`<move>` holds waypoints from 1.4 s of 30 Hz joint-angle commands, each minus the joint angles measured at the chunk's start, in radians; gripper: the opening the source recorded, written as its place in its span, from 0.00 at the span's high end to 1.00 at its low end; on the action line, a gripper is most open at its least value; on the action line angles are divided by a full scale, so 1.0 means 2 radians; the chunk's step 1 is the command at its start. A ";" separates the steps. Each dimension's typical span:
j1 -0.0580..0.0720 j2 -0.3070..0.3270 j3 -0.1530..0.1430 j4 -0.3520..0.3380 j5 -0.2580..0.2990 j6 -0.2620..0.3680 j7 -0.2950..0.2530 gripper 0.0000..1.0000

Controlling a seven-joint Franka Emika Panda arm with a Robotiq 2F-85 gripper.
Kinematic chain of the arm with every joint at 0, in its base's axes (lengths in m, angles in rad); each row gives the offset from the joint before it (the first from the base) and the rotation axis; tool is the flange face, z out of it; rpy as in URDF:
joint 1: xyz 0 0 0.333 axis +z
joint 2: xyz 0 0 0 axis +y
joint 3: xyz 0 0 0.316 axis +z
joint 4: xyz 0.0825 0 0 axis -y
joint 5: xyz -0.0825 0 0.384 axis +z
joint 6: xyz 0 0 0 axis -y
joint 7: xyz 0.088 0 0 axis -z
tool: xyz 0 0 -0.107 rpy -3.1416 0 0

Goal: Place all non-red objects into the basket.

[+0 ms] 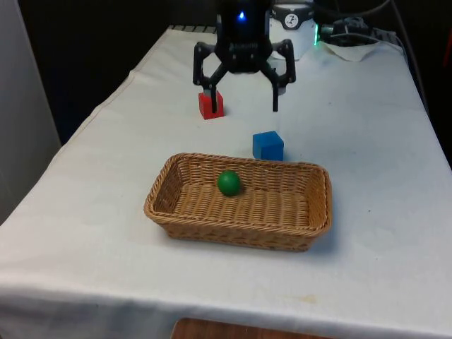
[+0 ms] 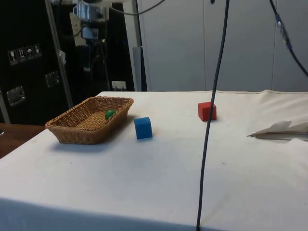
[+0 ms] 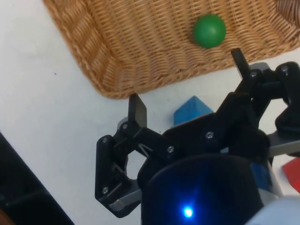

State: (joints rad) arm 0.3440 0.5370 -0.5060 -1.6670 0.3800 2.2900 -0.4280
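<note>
While the gripper (image 1: 242,101) is hovering above the table with its fingers spread wide and gripping nothing, the green ball (image 1: 228,182) is lying inside the wicker basket (image 1: 212,223). The blue cube (image 1: 268,145) is sitting just beside the basket's far rim, and the red cube (image 1: 210,104) is standing farther back, near the gripper.

Front view faces along the table; side view crosses it; wrist view looks down closely. All share the basket (image 1: 169,205) (image 2: 72,132) (image 3: 103,56).

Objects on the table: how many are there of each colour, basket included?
Green: 1, the ball inside the basket
Blue: 1, the blue cube on the cloth just outside the basket
Red: 1, the red cube
Tan wicker: 1, the basket
Total: 4
</note>
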 commanded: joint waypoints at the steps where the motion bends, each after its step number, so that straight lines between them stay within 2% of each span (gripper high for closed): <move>1: 0.005 -0.007 -0.004 -0.003 -0.010 -0.003 0.003 0.00; 5: 0.008 -0.020 -0.002 -0.003 -0.022 -0.012 0.001 0.00; 6: 0.004 -0.016 0.000 0.000 -0.018 -0.012 -0.001 0.00; 7: 0.008 -0.022 -0.001 -0.003 -0.024 -0.013 0.000 0.00; 16: 0.006 -0.023 0.007 0.000 -0.024 -0.017 -0.022 0.00; 22: 0.006 -0.026 0.011 -0.002 -0.024 -0.018 -0.048 0.00; 25: 0.006 -0.023 0.010 0.000 -0.024 -0.017 -0.049 0.00; 29: 0.009 -0.034 0.012 -0.022 -0.025 -0.010 -0.061 0.00; 34: 0.010 -0.043 0.016 -0.054 -0.024 0.011 -0.068 0.00; 35: 0.006 -0.035 0.017 -0.040 -0.024 -0.002 -0.066 0.00; 36: 0.010 -0.045 0.016 -0.061 -0.025 0.015 -0.069 0.00; 42: 0.011 -0.060 0.021 -0.100 -0.026 0.039 -0.075 0.00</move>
State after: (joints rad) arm 0.3590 0.4320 -0.4610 -1.8430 0.3330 2.3450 -0.5770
